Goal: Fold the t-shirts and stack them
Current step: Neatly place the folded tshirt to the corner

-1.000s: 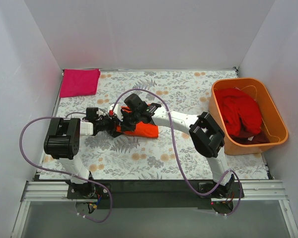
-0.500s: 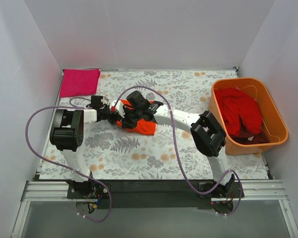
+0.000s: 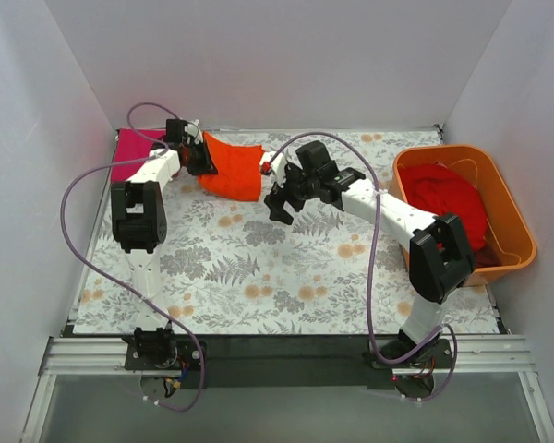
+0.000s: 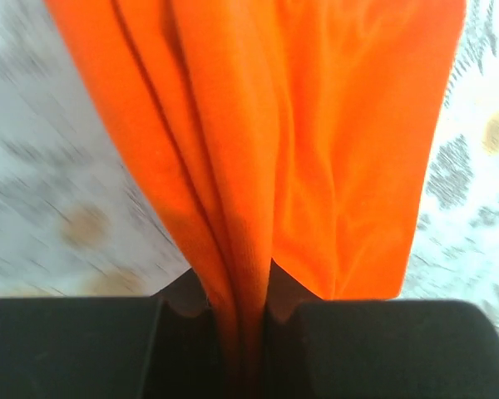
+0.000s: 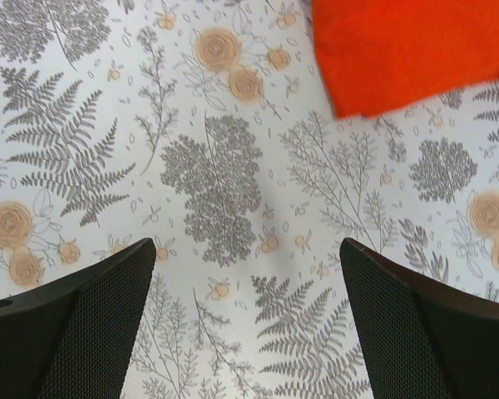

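Over in the upper left of the top view, a folded magenta-pink t-shirt (image 3: pixel 126 157) lies flat at the far left corner of the floral table cover (image 3: pixel 258 277), partly hidden by the left arm that reaches across it. Just right of it, the left gripper (image 3: pixel 199 157) is clamped on the left edge of the orange t-shirt (image 3: pixel 234 168), a folded bundle that spreads to the right of the jaws in the upper middle-left of the frame, near the back edge of the table. The left wrist view shows the grip closely: the left gripper (image 4: pixel 243 328) pinches a bunched fold of the orange t-shirt (image 4: pixel 316 125) at the bottom centre, the cloth filling most of the frame above it. Whether the bundle rests on the table or hangs clear cannot be told. Near the middle of the top view, the right gripper (image 3: pixel 279 205) is just beside the shirt's lower right corner, apart from it. In its wrist view the right gripper (image 5: pixel 245 258) has its fingers (image 5: pixel 75 332) spread wide with only the patterned cover between them, and a corner of the orange t-shirt (image 5: pixel 407 50) shows at upper right. At the right edge stands an orange plastic tub (image 3: pixel 440 151), with a crumpled red t-shirt (image 3: pixel 448 208) inside.
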Motion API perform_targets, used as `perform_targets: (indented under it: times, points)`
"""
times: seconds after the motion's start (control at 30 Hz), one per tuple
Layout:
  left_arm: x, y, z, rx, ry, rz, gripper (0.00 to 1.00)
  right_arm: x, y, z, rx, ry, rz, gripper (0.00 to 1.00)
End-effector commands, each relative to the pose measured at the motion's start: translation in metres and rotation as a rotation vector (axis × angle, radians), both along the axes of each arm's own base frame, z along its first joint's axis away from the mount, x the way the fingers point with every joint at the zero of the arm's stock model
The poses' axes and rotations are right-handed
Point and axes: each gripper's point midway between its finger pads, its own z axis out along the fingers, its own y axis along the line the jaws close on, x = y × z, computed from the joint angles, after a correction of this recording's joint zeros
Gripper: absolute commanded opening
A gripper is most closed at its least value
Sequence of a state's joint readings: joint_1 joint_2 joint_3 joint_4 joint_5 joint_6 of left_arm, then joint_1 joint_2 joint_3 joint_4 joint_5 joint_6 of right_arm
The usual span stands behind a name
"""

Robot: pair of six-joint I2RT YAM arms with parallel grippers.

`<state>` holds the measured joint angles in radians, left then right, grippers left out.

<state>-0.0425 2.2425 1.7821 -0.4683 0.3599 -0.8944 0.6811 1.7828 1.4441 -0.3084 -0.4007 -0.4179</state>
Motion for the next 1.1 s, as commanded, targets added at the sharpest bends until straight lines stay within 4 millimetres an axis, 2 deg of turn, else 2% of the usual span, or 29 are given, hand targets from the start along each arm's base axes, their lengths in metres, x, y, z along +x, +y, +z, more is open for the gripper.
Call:
perform_targets:
  times: [0.0, 0.03, 0.07, 0.1, 0.17, 0.37, 0.6, 0.9, 1.07]
  points:
    - [0.025, 0.039, 0.02, 0.173, -0.106, -0.09, 0.0, -0.007, -0.022, -0.006, -0.045, 0.004, -0.012, 0.98]
    - [0.039, 0.04, 0.038, 0.193, -0.164, -0.11, 0.0, -0.005, -0.028, -0.005, -0.049, -0.001, -0.026, 0.98]
    - [0.043, 0.04, 0.038, 0.202, -0.169, -0.123, 0.0, -0.005, -0.031, -0.007, -0.055, 0.003, -0.03, 0.98]
    - [0.049, 0.063, 0.036, 0.217, -0.17, -0.092, 0.0, -0.006, -0.034, -0.01, -0.062, 0.007, -0.034, 0.98]
    - [0.062, 0.074, 0.049, 0.268, -0.231, -0.087, 0.0, -0.005, -0.039, -0.011, -0.068, 0.009, -0.047, 0.98]
    - [0.081, 0.093, 0.086, 0.37, -0.38, -0.111, 0.0, -0.008, -0.045, -0.019, -0.077, 0.032, -0.054, 0.98]
    - [0.084, 0.109, 0.109, 0.426, -0.445, -0.129, 0.0, -0.01, -0.046, -0.022, -0.081, 0.039, -0.053, 0.98]
    - [0.08, 0.115, 0.147, 0.471, -0.519, -0.142, 0.0, -0.012, -0.049, -0.023, -0.085, 0.044, -0.055, 0.98]
    - [0.074, 0.114, 0.16, 0.477, -0.539, -0.149, 0.0, -0.013, -0.048, -0.024, -0.085, 0.049, -0.052, 0.98]
